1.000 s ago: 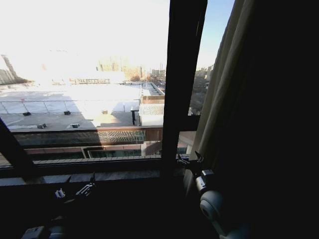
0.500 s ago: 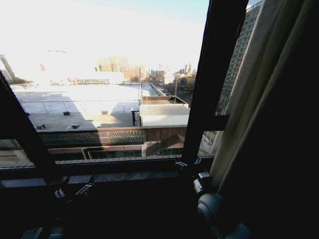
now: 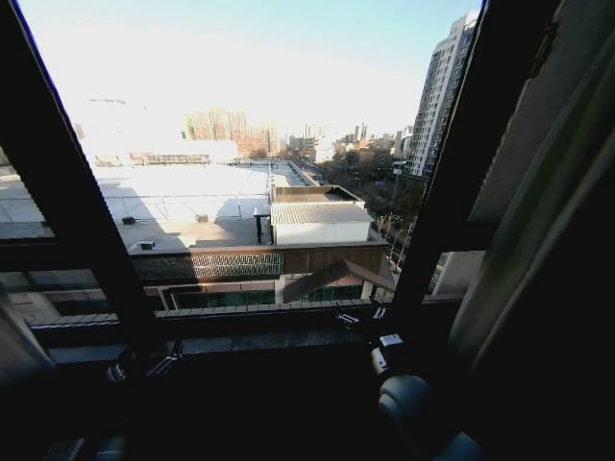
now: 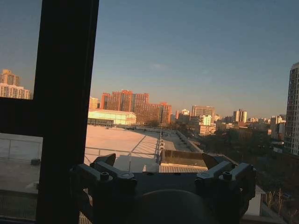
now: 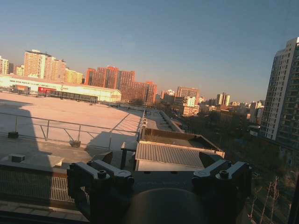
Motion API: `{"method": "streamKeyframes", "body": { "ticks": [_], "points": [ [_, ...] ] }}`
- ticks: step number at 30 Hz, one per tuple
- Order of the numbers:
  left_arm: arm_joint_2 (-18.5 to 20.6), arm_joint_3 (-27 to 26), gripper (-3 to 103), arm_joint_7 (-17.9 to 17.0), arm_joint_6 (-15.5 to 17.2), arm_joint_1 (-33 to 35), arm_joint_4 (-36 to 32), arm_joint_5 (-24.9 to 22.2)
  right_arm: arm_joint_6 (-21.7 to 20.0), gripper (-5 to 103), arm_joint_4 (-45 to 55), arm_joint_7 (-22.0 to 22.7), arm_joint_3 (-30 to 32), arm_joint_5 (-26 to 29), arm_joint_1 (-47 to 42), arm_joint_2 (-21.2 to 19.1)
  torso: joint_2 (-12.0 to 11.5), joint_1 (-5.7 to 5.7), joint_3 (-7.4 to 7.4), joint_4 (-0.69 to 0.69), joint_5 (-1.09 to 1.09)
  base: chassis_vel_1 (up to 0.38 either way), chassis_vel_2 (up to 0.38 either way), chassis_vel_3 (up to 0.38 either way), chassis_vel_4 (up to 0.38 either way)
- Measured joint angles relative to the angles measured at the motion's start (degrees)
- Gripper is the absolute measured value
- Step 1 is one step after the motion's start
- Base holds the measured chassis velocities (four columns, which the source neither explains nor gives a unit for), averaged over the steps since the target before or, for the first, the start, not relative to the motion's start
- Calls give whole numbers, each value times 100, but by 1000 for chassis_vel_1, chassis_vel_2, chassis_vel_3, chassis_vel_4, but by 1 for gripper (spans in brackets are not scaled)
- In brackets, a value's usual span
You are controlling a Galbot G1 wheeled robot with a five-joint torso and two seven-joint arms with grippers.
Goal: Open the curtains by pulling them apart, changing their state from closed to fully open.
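The right curtain (image 3: 543, 216), a pale pleated panel, hangs bunched along the right edge of the head view, beyond a slanting dark window bar (image 3: 452, 192). A pale strip of fabric (image 3: 17, 346) at the lower left edge may be the left curtain. My left gripper (image 3: 144, 366) is low by the sill on the left, and in its wrist view the left gripper (image 4: 159, 163) is open and holds nothing. Near the sill under the right bar, my right gripper (image 3: 357, 315) is apart from the curtain. Its wrist view shows the right gripper (image 5: 159, 158) open with nothing between its fingers.
The dark window sill (image 3: 250, 341) runs across in front of both grippers. A second dark window bar (image 3: 72, 182) slants on the left and also stands close ahead as a dark bar (image 4: 65, 93) in the left wrist view. Rooftops and city buildings lie beyond the glass.
The whole head view has shifted: window bars and the right curtain slid rightward in the picture, and a left bar came in. Both grippers keep about the same places, still open.
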Motion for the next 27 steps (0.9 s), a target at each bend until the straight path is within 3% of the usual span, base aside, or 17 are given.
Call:
{"method": "streamKeyframes", "body": {
  "ticks": [27],
  "points": [
    [1,-3,100,2,0,-21,28,6,86,100,-53,-16,-79,-57,20,-28,0,0,0,0,3,354,358,-353,-357]
  ]
}}
